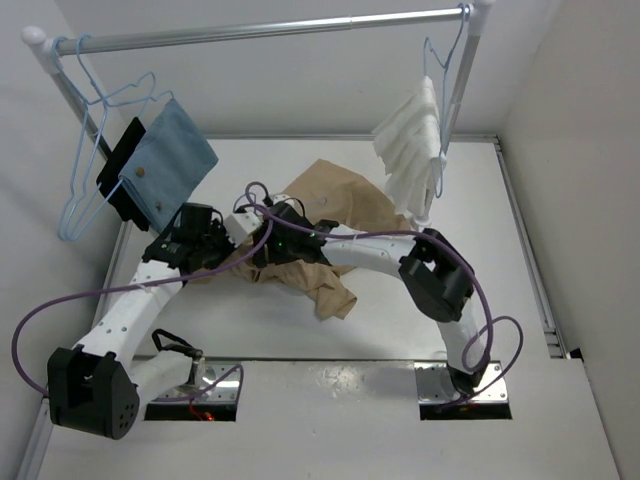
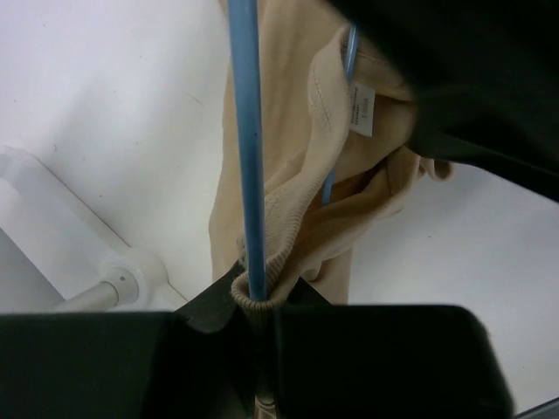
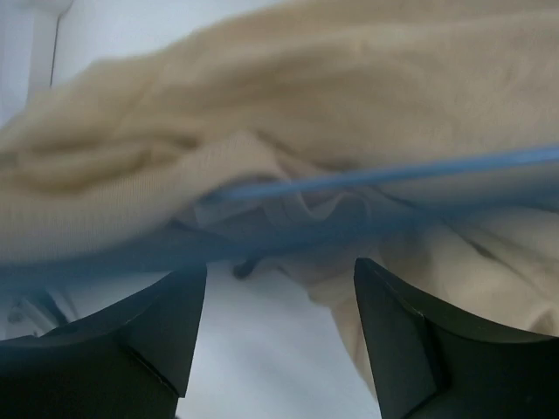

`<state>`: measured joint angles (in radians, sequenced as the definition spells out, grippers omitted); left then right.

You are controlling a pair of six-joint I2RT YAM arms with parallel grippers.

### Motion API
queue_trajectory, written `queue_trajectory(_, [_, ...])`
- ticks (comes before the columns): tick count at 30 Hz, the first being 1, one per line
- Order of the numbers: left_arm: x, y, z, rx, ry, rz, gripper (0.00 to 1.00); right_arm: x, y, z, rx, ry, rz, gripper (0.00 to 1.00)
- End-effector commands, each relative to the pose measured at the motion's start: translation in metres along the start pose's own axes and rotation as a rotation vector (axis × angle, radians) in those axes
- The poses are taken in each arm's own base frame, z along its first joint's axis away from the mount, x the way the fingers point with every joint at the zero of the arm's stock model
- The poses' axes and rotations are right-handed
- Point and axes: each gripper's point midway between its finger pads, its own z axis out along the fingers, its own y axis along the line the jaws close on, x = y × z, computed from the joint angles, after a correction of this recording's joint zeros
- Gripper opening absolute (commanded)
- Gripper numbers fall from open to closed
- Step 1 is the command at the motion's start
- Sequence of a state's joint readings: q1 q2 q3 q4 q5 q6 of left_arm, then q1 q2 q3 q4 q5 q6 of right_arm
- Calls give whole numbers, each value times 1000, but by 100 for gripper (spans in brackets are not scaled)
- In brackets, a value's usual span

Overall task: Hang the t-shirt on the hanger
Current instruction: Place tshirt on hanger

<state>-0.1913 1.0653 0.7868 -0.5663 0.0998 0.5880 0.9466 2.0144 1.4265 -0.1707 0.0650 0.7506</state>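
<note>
Left wrist shows my left gripper point(image 2: 256, 304) clamped on the hanger point(image 2: 248, 131) wire and t-shirt point(image 2: 288, 113) collar; my right gripper point(image 3: 278, 297), jaws apart, faces the shirt bunched on the table point(image 1: 400, 320).

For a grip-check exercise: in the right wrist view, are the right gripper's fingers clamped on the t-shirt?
No: the right gripper stands open, its fingers apart with nothing between them, the t-shirt and hanger lying beyond the tips.

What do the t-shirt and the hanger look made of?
The t-shirt: soft matte tan knit, likely cotton; ribbed collar and drooping folds show it. The hanger: thin, smooth light-blue rod, probably coated wire, possibly plastic; a slight sheen, core not visible.
</note>
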Motion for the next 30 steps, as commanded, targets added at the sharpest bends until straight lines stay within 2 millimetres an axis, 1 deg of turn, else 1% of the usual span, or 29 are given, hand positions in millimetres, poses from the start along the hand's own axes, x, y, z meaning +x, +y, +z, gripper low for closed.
queue_trajectory(1, [-6, -6, 2, 2, -22, -31, 0, -27, 0, 9, 79, -62, 67, 69])
queue_trajectory(3, [-9, -4, 3, -5, -32, -30, 0, -20, -12, 17, 139, -49, 91, 67])
queue_trajectory(4, [-11, -2, 3, -12, -42, -38, 0, -16, -17, 17, 162, -43, 89, 67])
queue_trajectory(6, [-10, -1, 3, -20, -35, -47, 0, -9, -27, 20, 195, -45, 114, 61])
queue_trajectory(7, [-10, -1, 3, -20, -35, -47, 0, 1, -34, 21, 210, -26, 111, 59])
queue_trajectory(8, [-10, -2, 3, -20, -36, -58, 0, -1, -35, 21, 220, -36, 119, 56])
queue_trajectory(10, [-10, -2, 3, -20, -36, -58, 0, 0, -39, 20, 236, -36, 117, 55])
queue_trajectory(12, [-11, -3, 3, -13, -41, -58, 0, 10, -42, 28, 240, -9, 115, 56])
queue_trajectory(13, [-11, -3, 3, -13, -41, -58, 0, 9, -36, 29, 210, -6, 110, 56])
queue_trajectory(15, [-13, -1, 3, -19, -50, -57, 0, 12, -36, 33, 202, 2, 110, 56])
queue_trajectory(17, [-12, 0, 3, -26, -44, -57, 0, 22, -38, 36, 197, 34, 110, 56])
queue_trajectory(18, [-16, 2, 2, -32, -52, -56, 0, 27, -39, 39, 196, 46, 121, 56])
queue_trajectory(20, [-16, 2, 2, -31, -52, -69, 0, 28, -44, 44, 202, 42, 138, 56])
queue_trajectory(21, [-17, 0, 2, -23, -58, -68, 0, 28, -44, 44, 202, 42, 138, 54])
queue_trajectory(22, [-17, 0, 2, -22, -58, -77, 0, 31, -49, 47, 216, 46, 136, 51])
queue_trajectory(23, [-18, 1, 0, -28, -66, -77, 0, 28, -47, 51, 213, 41, 136, 48])
queue_trajectory(24, [-18, 1, 0, -28, -66, -77, 0, 32, -50, 50, 224, 57, 125, 44])
queue_trajectory(25, [-21, 3, -2, -32, -73, -85, 0, 36, -52, 52, 236, 72, 123, 37])
queue_trajectory(26, [-20, 4, -2, -43, -67, -85, 0, 36, -52, 52, 236, 72, 123, 32])
queue_trajectory(27, [-19, 6, -2, -53, -60, -86, 0, 41, -58, 51, 259, 83, 119, 15])
queue_trajectory(28, [-22, 8, -4, -58, -67, -85, 0, 48, -64, 46, 280, 94, 126, 7])
queue_trajectory(29, [-22, 9, -4, -58, -67, -76, 0, 49, -70, 42, 302, 87, 122, 0])
queue_trajectory(30, [-23, 9, -6, -63, -74, -75, 0, 39, -73, 31, 307, 58, 148, 0])
